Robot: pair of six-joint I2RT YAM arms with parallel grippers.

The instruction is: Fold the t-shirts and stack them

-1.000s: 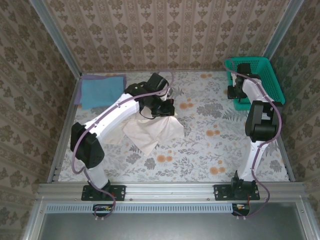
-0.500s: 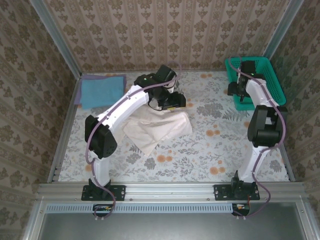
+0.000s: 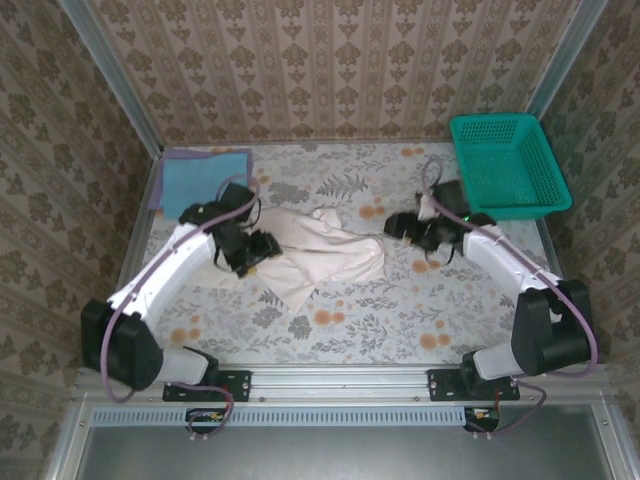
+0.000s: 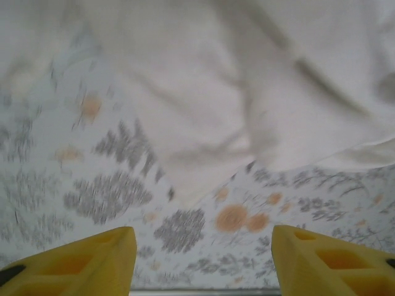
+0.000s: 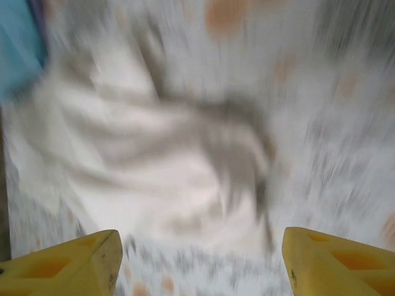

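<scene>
Top external: left pincer (image 3: pixel 264 245), right pincer (image 3: pixel 391 226) both spread, flanking crumpled off-white shirt (image 3: pixel 330 255).

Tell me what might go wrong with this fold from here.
The off-white shirt lies bunched between the open left gripper and right gripper; either may pinch several layers, giving a crooked fold. The right wrist view is blurred, so a hasty approach might shove the cloth instead of catching its edge.

Off-white t-shirt (image 3: pixel 325 250) sprawls rumpled between left gripper (image 3: pixel 262 248) and right gripper (image 3: pixel 392 228); light blue t-shirt (image 3: pixel 205 180) lies folded flat beyond the left.
</scene>
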